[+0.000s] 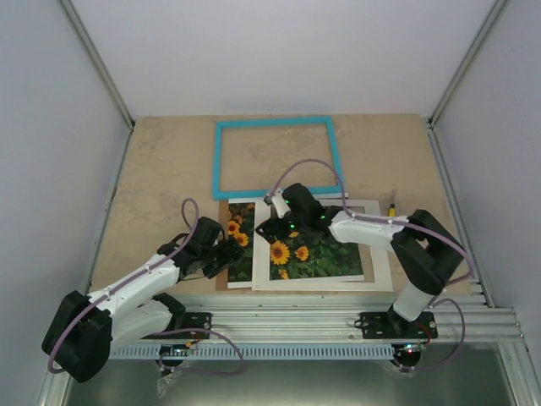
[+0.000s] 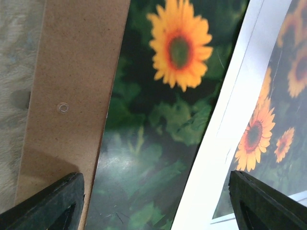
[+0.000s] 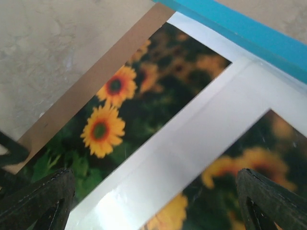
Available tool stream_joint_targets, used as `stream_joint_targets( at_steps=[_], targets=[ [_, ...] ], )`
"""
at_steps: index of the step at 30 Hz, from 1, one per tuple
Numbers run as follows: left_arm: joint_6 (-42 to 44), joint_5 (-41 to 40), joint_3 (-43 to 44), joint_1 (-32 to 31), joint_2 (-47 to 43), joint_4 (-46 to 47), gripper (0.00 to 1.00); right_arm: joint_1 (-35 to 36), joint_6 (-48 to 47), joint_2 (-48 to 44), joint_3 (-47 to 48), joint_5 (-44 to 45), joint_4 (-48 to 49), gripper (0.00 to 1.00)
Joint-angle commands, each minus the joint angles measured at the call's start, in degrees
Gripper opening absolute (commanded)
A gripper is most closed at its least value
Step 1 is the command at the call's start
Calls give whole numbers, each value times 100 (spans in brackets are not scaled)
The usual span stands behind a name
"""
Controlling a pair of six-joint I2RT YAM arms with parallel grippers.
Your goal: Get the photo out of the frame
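The left gripper (image 1: pixel 230 254) is hovering with its jaws wide apart over the left part of the photo (image 1: pixel 241 245) in the top external view, gripping nothing. The right gripper (image 1: pixel 275 222) is reaching in from the right over the upper left corner of the white mat (image 1: pixel 378 245), also spread open and empty. The photo is lying flat on the brown backing (image 1: pixel 221 254) near the front of the table (image 1: pixel 161 169), outside the frame (image 1: pixel 275 124), with the mat covering its right side. The frame is lying empty just beyond this pile, with bare table showing through it.

In the left wrist view, the left gripper (image 2: pixel 156 201) is standing open, its fingers (image 2: pixel 48 206) framing the bottom corners. Between them the photo (image 2: pixel 158 143) is showing dark green leaves and one sunflower. The backing (image 2: pixel 72 96) is sticking out along its left edge, and the mat (image 2: pixel 235 120) is overlapping its right edge, with more sunflowers showing through the mat's window.

In the right wrist view, the right gripper (image 3: pixel 153 206) is likewise holding its fingers (image 3: pixel 43 201) far apart above the print. The photo (image 3: pixel 120 120) is lying between a strip of backing (image 3: pixel 110 72) and the mat (image 3: pixel 201 134). The frame (image 3: pixel 249 33) is crossing the upper right corner, just beside the mat.
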Motion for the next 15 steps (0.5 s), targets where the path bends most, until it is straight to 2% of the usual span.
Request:
stream_joint_targets(
  at_steps=[1, 8, 15],
  targets=[
    [8, 53, -103, -32, -59, 174, 84, 278, -282, 740, 702, 1064, -656, 92],
    [-31, 52, -206, -36, -210, 209, 85, 559, -428, 1553, 1369, 1707, -975, 94],
    [-77, 68, -317, -38, -164, 348, 85, 733, -503, 1828, 1566, 2089, -1086, 97]
  ],
)
